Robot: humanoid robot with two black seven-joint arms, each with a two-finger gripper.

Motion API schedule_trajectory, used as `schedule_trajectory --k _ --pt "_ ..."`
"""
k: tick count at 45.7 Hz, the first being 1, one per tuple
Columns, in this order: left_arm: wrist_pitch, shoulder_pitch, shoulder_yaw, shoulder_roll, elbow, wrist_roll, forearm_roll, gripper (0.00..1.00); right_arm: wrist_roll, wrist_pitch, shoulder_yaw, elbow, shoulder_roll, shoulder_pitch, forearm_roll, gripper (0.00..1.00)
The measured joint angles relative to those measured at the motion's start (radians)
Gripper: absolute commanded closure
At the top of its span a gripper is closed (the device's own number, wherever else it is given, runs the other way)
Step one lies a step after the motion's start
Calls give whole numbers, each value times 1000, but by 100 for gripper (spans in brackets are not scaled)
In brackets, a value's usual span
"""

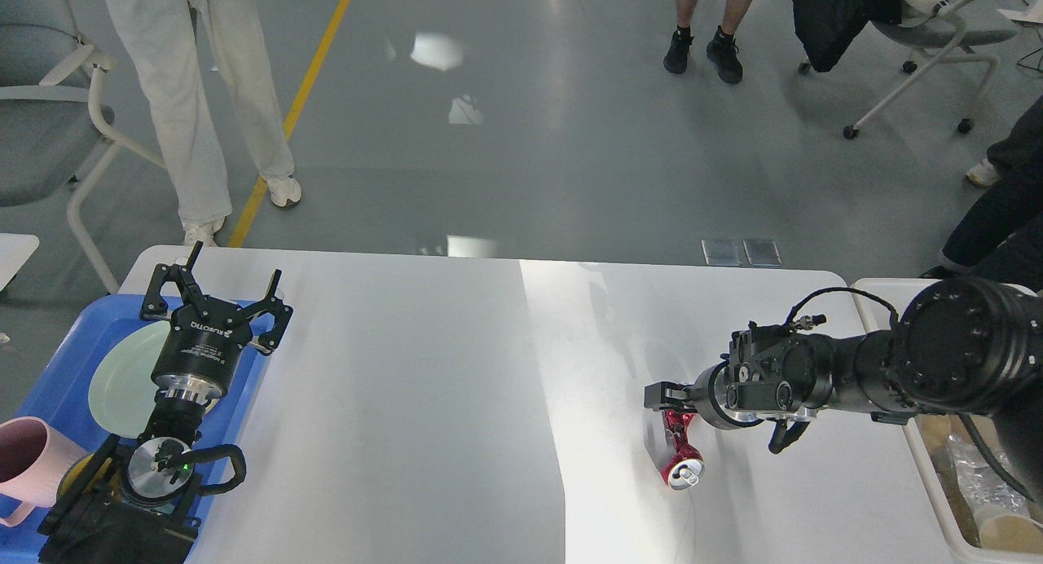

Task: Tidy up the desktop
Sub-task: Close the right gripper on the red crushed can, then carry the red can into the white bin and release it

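From my head view, the large white rectangular worktop [424, 401] with rounded corners and an edge of light and shadow across its middle fills the lower part of the scene, directly in front of me. My left end effector [214, 293] hovers over the blue plastic tray [57, 360] at the worktop's left edge, its two black fingers spread wide and grasping nothing. Under it on the tray lies a pale green round plate [122, 376], and a pink mug [28, 458] stands at the tray's near corner. My right arm reaches in low from the right, and my right end effector [664, 397] sits at the far end of a crushed red metal drink can [681, 454] lying on the worktop right of that edge; seen end-on and dark, I cannot tell whether its fingers are spread or clamped on the can. At the worktop's right edge stands a white open-topped plastic bin [925, 466] with paper and clear plastic scraps inside.
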Motion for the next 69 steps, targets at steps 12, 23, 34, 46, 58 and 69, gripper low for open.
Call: schedule_trajectory --k 12,23,34,46,58,69 --pt "0 0 0 0 0 0 0 3 0 -12 39 -61 16 -51 1 13" --pt "0 0 0 0 0 0 0 3 0 -29 47 -65 17 -65 6 54" --pt "0 0 0 1 0 0 0 3 0 -33 47 -63 19 -69 8 100" --pt "0 0 0 -1 0 0 0 3 -1 -28 46 -36 23 -60 16 100" --pt "0 0 0 1 0 0 0 3 -15 -23 46 32 -6 -19 71 100" --pt "0 0 1 0 0 1 0 3 -28 26 -19 311 -119 242 73 100"
